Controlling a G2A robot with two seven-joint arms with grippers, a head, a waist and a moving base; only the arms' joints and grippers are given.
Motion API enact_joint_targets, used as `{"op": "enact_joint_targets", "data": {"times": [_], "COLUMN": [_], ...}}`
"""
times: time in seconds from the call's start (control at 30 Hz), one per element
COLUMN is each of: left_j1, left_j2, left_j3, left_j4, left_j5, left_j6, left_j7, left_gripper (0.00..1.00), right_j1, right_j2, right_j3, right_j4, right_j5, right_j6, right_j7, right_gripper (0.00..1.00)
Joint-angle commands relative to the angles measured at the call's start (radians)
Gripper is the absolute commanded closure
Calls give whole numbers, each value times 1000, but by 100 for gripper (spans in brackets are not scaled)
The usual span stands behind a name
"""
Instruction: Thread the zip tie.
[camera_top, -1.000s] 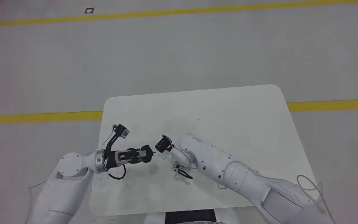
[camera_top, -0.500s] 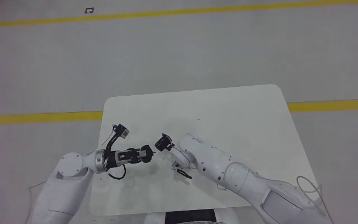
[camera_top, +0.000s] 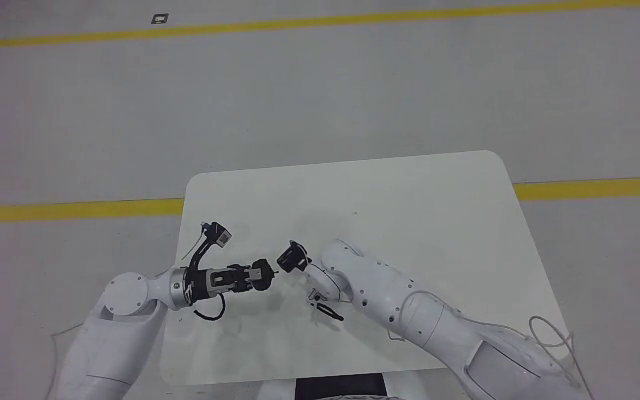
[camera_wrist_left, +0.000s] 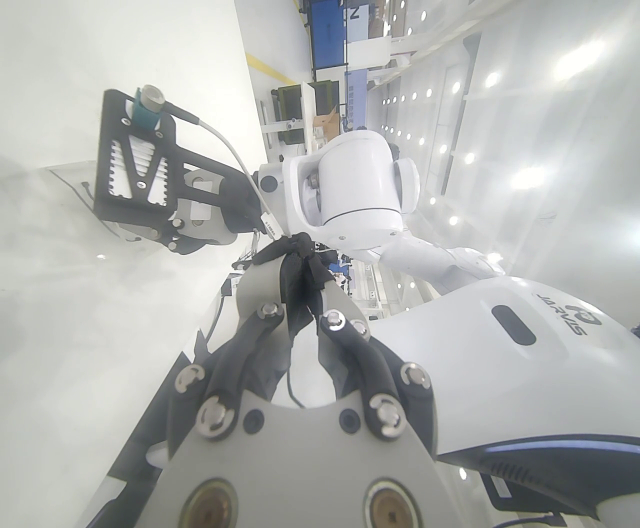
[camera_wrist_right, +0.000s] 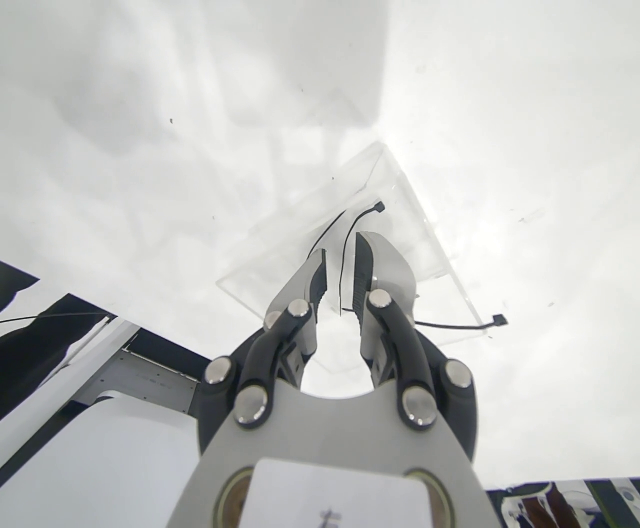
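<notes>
Right gripper slightly parted over a clear tray, gripping nothing.
One zip tie runs through the gap between its jaws; a second tie crosses the tray edge. From above I put this at 7 o'clock of table centre. Left gripper is clenched, at its 10 o'clock.

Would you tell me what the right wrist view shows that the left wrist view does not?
Right wrist view adds a clear look at the black zip ties: one running between the right gripper's parted fingers, another across the clear tray's edge. Left wrist view adds the left gripper closed on a black bundle. Shared: that tray, the ties and the right gripper.
</notes>
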Motion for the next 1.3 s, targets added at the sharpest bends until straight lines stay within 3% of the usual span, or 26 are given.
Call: {"op": "enact_joint_targets", "data": {"times": [0.0, 0.13, 0.27, 0.57, 0.77, 1.27], "left_j1": [0, 0, 0, 0, 0, 0], "left_j2": [0, 0, 0, 0, 0, 0], "left_j3": [0, 0, 0, 0, 0, 0], "left_j4": [0, 0, 0, 0, 0, 0], "left_j5": [0, 0, 0, 0, 0, 0], "left_j6": [0, 0, 0, 0, 0, 0], "left_j7": [0, 0, 0, 0, 0, 0], "left_gripper": [100, 100, 100, 100, 100, 100], "right_j1": [0, 2, 4, -16, -75, -363], "right_j2": [-3, -9, -15, -12, 18, 119], "right_j3": [0, 0, -2, 26, 103, 401], "right_j4": [6, 19, 25, -27, -155, -524], "right_j5": [1, -1, -8, -30, -24, 76], "right_j6": [-2, -5, -3, 20, 9, -116], "right_j7": [-1, -1, 0, 6, -9, -150], "right_gripper": [87, 89, 100, 100, 100, 100]}}
